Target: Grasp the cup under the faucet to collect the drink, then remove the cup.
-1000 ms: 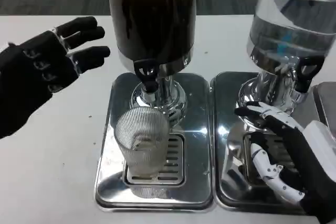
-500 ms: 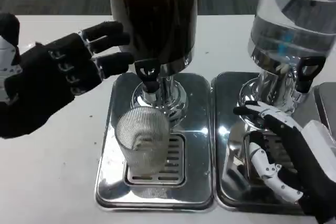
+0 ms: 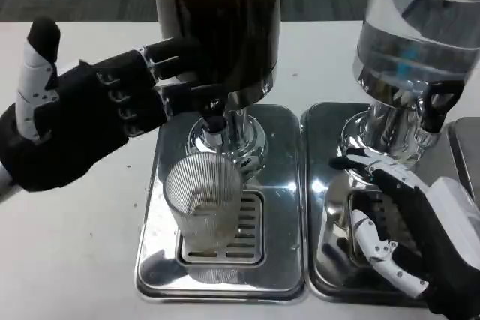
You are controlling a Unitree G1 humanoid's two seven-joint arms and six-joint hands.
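Ribbed clear cup (image 3: 204,204) stands upright on the slotted grate of the left drip tray (image 3: 154,207), at about 6 o'clock from the black faucet (image 3: 211,106) of the dark drink dispenser (image 3: 217,20). Cup sits directly below the spout; contents cannot be judged through the ribbing.

Left hand (image 3: 90,114) comes in from 9 o'clock, raised above the tabletop (image 3: 75,245). Its fingers (image 3: 176,61) are stretched out and slightly apart, tips reaching the dispenser body and the faucet lever area; whether they actually touch the lever cannot be told. Thumb stands up at the hand's 11 o'clock. It holds nothing and is apart from the cup.

Right hand (image 3: 409,234) lies low at 4 o'clock over the right drip tray (image 3: 319,207), fingers spread and empty, near the chrome base of the clear water dispenser (image 3: 416,35). One fingertip points toward 10 o'clock, close to that base.

The two trays sit side by side, edges touching.
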